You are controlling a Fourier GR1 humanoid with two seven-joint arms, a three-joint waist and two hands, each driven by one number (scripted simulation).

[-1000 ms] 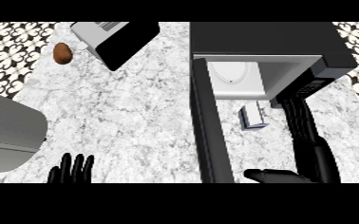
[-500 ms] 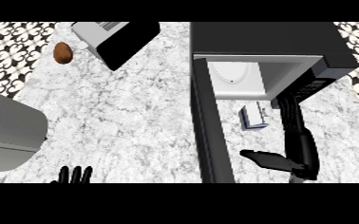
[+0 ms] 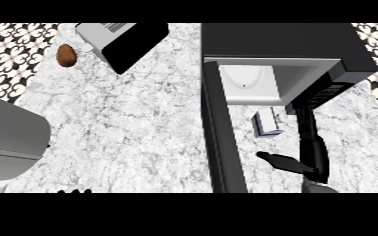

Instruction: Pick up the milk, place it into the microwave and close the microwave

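Since the earlier frames we have seen our left hand sink almost out of view, so only dark fingertips show at the lower edge on the left, and we cannot tell how its fingers stand. Our right hand has meanwhile climbed from the bottom edge toward the carton.

Going from the left, a brown potato lies on the marble counter near the patterned wall, with a toaster just to its right. A grey curved basin sits at the left edge. Right of centre, the microwave door stands swung open, edge-on to us, and the microwave shows its pale cavity with a round white plate inside.

We see the milk on the counter in front of that opening, outside the cavity. Our right hand is to the right of it and a little nearer us, fingers extended forward and relaxed, holding nothing and not touching the milk
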